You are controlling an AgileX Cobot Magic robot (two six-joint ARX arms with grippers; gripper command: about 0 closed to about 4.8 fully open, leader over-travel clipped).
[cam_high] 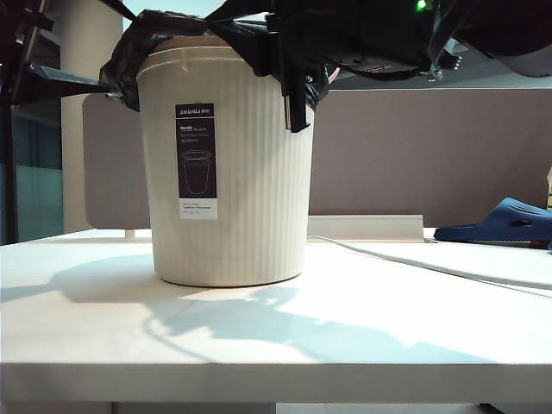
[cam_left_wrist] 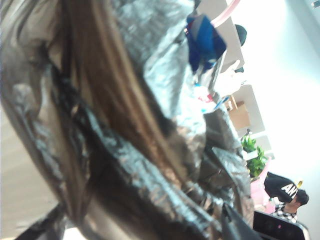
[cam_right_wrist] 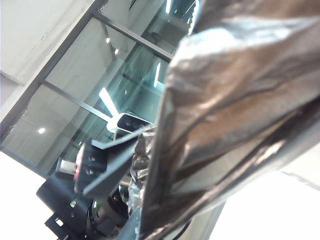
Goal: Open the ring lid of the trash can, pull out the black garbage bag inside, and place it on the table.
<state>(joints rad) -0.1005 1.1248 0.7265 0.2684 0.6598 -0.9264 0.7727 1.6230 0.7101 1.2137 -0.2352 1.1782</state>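
The cream ribbed trash can (cam_high: 228,172) stands on the white table (cam_high: 276,345). The black garbage bag (cam_high: 129,56) sits in it, crinkled and folded out over the rim on both sides. My right gripper (cam_high: 297,99) hangs at the can's right rim, pointing sideways, and the bag (cam_right_wrist: 235,100) runs taut down to its shut jaws. My left gripper (cam_left_wrist: 140,227) is open at the can's left side, its dark fingers (cam_left_wrist: 237,225) wide apart with the bag (cam_left_wrist: 125,125) close in front. A pale pink arc of the ring lid (cam_left_wrist: 226,11) shows beyond the bag.
A dark blue slipper (cam_high: 504,222) lies at the right back of the table, and a white cable (cam_high: 414,263) runs across the right side. A grey partition (cam_high: 431,155) stands behind. The left arm (cam_right_wrist: 75,200) with its camera shows in the right wrist view.
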